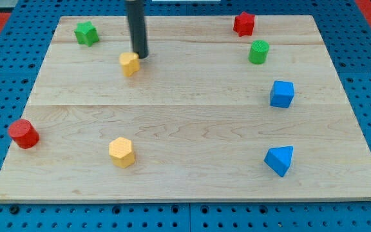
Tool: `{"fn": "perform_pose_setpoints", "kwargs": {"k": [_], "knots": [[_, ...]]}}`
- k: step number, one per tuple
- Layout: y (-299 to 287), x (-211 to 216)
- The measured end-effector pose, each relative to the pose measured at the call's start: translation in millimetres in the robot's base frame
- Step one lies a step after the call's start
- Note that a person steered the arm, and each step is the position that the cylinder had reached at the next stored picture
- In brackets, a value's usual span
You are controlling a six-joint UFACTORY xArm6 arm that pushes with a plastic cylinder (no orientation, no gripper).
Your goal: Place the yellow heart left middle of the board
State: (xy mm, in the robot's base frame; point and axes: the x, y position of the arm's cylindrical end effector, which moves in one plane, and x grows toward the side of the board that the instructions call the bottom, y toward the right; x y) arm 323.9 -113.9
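the yellow heart [129, 64] sits in the far left part of the board [185, 129], not yet at the left middle, so most of the job looks still to do. the rod comes down from the far edge and its tip [140, 57] is just beside the heart on its far right side, touching it or nearly so; i cannot tell which. there are no jaws on this arm, only the plain rod, so nothing is grasped.

from that side, a push toward the near left would seem to carry the heart where it belongs. the way there looks open: the green star-like block [86, 33] is off in the far left corner, the red cylinder [23, 133] sits close to the left edge nearer us, and the yellow hexagon [122, 152] lies well nearer. the left edge is the limit to watch. the red star-like block [243, 24], green cylinder [258, 51], blue cube [281, 93] and blue wedge [279, 160] stand well apart on the right. the board rests on a blue pegboard desk [5, 58].
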Motion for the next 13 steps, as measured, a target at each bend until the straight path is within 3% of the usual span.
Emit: {"fn": "perform_pose_setpoints", "kwargs": {"k": [1,2,3,4,7,8,11,13], "knots": [[-28.0,36.5],[0.4,57.0],[-6.4,97.6],[-60.8,97.1],[-14.1,80.2],[-52.7,50.6],[-129.1,46.6],[-47.8,49.8]]}}
